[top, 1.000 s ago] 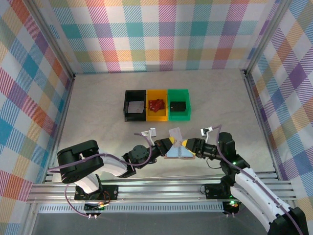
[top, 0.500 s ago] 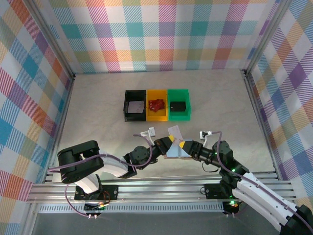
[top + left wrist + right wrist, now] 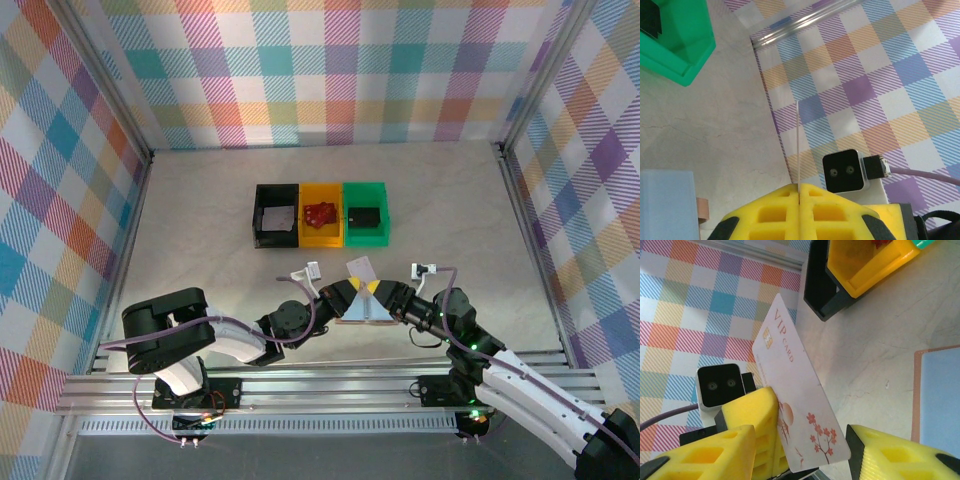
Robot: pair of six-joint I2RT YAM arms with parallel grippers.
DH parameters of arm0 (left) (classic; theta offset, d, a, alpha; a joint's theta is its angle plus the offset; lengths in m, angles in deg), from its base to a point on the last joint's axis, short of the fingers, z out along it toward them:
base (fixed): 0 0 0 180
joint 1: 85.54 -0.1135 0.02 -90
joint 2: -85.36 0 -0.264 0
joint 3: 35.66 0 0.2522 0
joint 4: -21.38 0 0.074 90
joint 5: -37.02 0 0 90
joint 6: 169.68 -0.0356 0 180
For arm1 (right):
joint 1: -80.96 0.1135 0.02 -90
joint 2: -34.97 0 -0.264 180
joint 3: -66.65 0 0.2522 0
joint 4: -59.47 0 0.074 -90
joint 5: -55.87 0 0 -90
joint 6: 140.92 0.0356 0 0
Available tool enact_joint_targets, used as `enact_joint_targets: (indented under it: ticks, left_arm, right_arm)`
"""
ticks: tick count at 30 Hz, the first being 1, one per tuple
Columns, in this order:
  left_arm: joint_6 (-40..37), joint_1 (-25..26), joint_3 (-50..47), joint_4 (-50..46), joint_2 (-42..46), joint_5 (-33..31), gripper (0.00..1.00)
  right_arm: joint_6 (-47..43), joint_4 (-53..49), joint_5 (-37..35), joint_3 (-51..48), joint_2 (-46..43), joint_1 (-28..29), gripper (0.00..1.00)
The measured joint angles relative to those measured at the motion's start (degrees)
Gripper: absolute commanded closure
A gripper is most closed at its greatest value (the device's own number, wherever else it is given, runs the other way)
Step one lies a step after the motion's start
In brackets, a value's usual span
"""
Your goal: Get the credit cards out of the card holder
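A pale credit card (image 3: 360,270) with "VIP CARD" print and red blossoms stands up out of my left gripper (image 3: 352,290), which is shut on its lower edge. In the left wrist view the card (image 3: 798,145) shows edge-on, rising from the closed yellow fingertips (image 3: 785,200). My right gripper (image 3: 376,289) is open, with the card (image 3: 790,390) between its two yellow fingers (image 3: 890,450) and a gap on the left side. The tan card holder (image 3: 366,314) lies open on the table below both grippers, its pale blue panel (image 3: 940,390) showing.
A black bin (image 3: 276,215), a yellow bin (image 3: 321,213) and a green bin (image 3: 365,212) stand in a row behind the grippers. Plaid walls enclose the table on three sides. Bare table lies left and right of the grippers.
My right gripper has risen slightly and turned a little, with the card between its open fingers. The left gripper has kept hold of the card and barely moved.
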Motion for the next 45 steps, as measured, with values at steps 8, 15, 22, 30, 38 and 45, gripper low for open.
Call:
enact_joint_targets:
  ticks: [8, 15, 22, 30, 38, 45]
  left_arm:
    - [1.62, 0.76, 0.31, 0.09, -0.44, -1.62, 1.0]
    - [2.49, 1.11, 0.96, 0.11, -0.63, -2.51, 1.0]
    - [3.69, 1.46, 1.14, 1.09, -0.92, -3.82, 1.0]
    - [5.18, 1.77, 1.14, 1.25, -0.98, -4.96, 1.0]
    - [5.73, 1.77, 1.18, 1.42, -1.7, -5.07, 1.0]
    - [6.69, 1.77, 1.18, 1.7, -1.77, -5.4, 1.0]
  right_arm:
    - [0.02, 2.91, -1.2, 0.0, 1.55, 0.85, 0.52]
    - [0.2, 4.9, -2.36, 0.0, 2.78, 1.7, 0.57]
    - [0.98, 5.6, -4.09, 0.0, 3.04, 2.27, 0.64]
    - [1.29, 5.73, -5.62, 0.0, 3.04, 2.84, 0.71]
    - [1.29, 5.73, -6.86, 0.0, 3.04, 3.32, 0.75]
    - [1.29, 5.53, -7.5, 0.0, 3.04, 3.5, 0.8]
